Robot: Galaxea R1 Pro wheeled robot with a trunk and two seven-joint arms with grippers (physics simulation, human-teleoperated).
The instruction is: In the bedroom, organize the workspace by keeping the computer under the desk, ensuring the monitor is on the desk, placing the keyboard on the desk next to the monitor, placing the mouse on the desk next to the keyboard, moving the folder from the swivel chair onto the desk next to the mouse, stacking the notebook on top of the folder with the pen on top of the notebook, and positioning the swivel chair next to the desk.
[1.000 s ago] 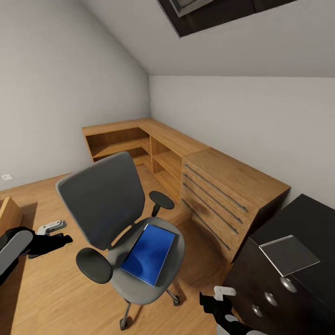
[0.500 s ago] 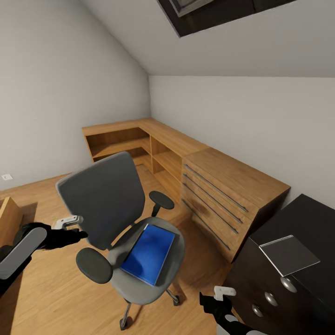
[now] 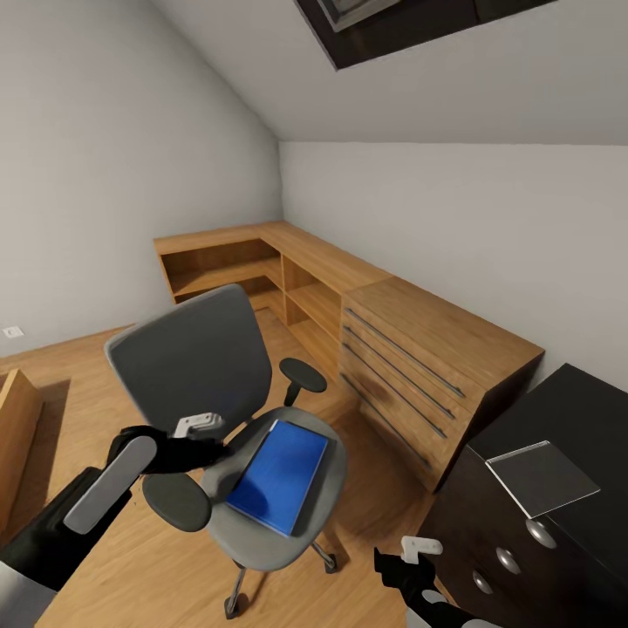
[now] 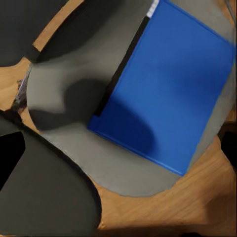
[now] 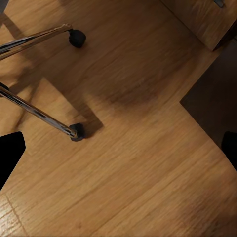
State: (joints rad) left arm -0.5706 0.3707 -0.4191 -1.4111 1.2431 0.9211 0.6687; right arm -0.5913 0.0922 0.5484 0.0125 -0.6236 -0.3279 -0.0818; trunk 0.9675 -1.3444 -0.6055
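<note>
The grey swivel chair (image 3: pixel 187 371) stands mid-floor with the blue folder (image 3: pixel 279 475) lying flat on its seat. My left gripper (image 3: pixel 225 447) hovers open just above the seat, between the backrest and the near black armrest (image 3: pixel 177 503), a short way from the folder's edge. The left wrist view looks down on the folder (image 4: pixel 168 89), the seat (image 4: pixel 69 103) and the armrest (image 4: pixel 44 197), with the gripper (image 4: pixel 118 148) spread wide and holding nothing. My right gripper (image 3: pixel 399 567) hangs low and open beside the black desk (image 3: pixel 580 414); in its own view the gripper (image 5: pixel 118 150) is over bare floor.
A light wooden chest (image 3: pixel 427 358) with long bar handles adjoins low corner shelving (image 3: pixel 253 257) along the walls. A flat grey sheet (image 3: pixel 541 475) lies on the desk. Chrome chair legs and castors (image 5: pixel 76 132) spread over the wooden floor near the right gripper.
My left arm has swung to the right, from the floor side of the chair to over its seat beside the folder. The right arm, chair and folder have stayed put.
</note>
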